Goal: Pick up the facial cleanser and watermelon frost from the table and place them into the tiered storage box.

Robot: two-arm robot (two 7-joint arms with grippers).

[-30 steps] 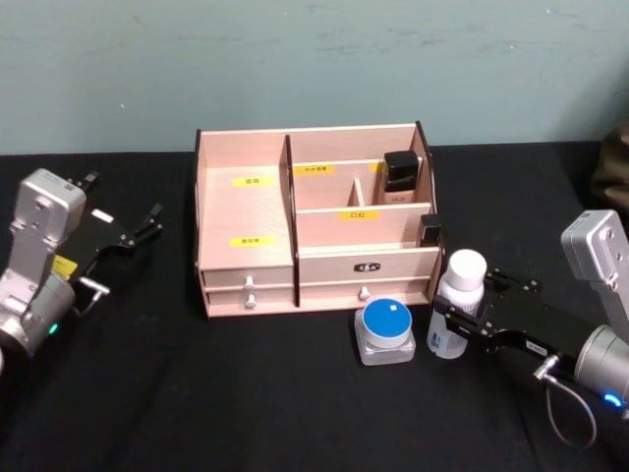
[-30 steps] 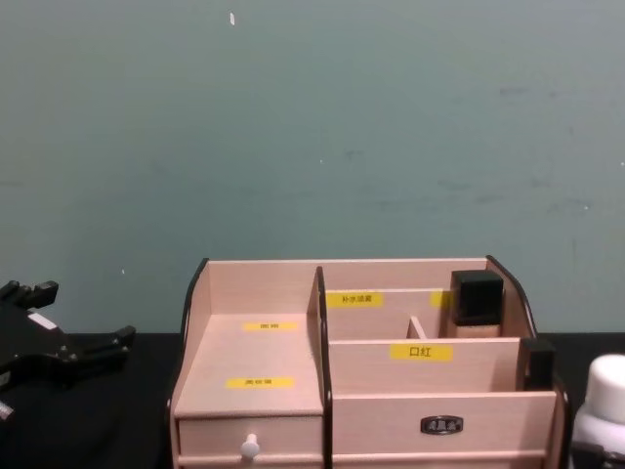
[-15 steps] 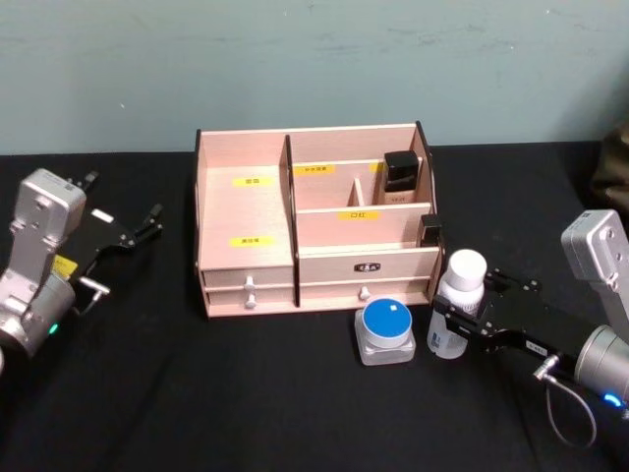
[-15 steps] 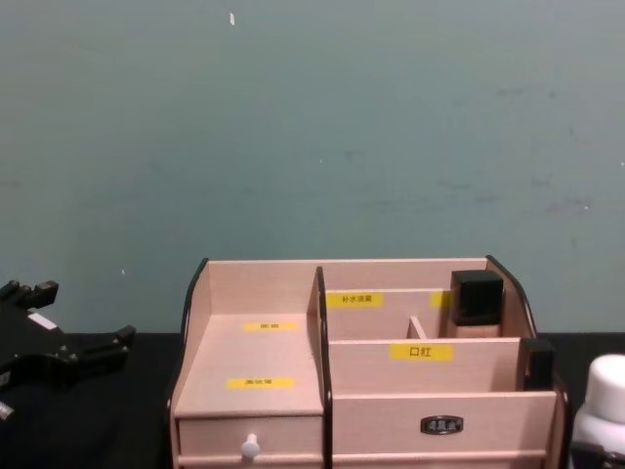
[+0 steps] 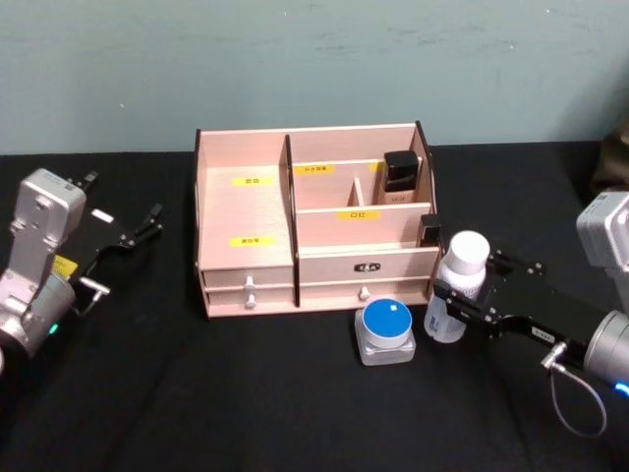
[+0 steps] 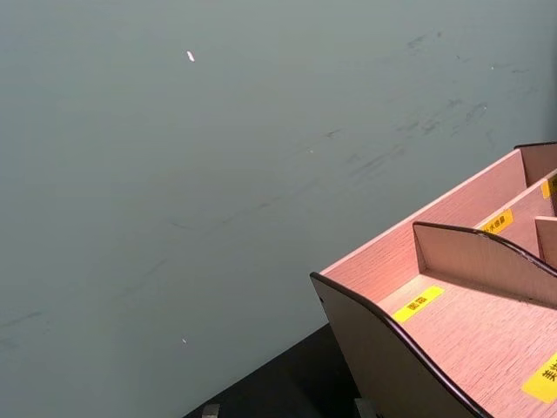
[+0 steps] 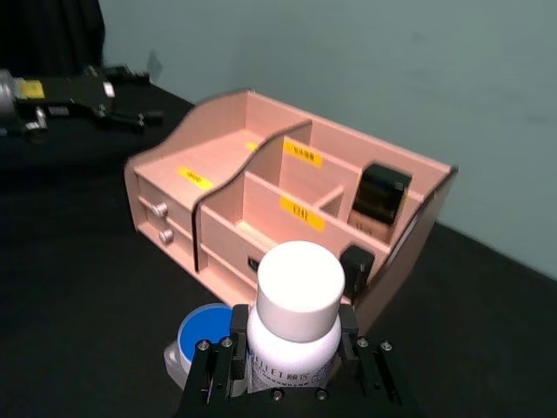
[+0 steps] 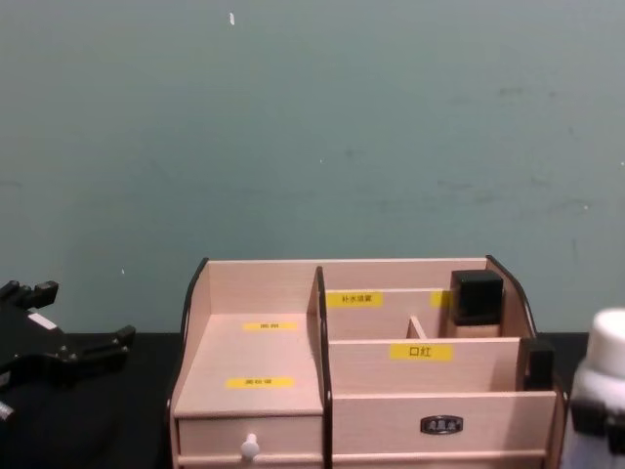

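While right end effector (image 5: 460, 295) clamps bottle (image 5: 468, 251), apparently just off table (image 5: 295, 413): next, carry into box (image 5: 246, 211). Left end effector (image 5: 125, 197) idle, open.

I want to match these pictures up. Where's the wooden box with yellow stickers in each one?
Head view: tiered storage box in the middle, toward the table's back.
Left wrist view: close up, its curved black-edged left end.
Right wrist view: beyond the white-capped bottle in the right gripper.
Chest view: bottom middle, left gripper parked beside it.
Shared landmark: its yellow labels.
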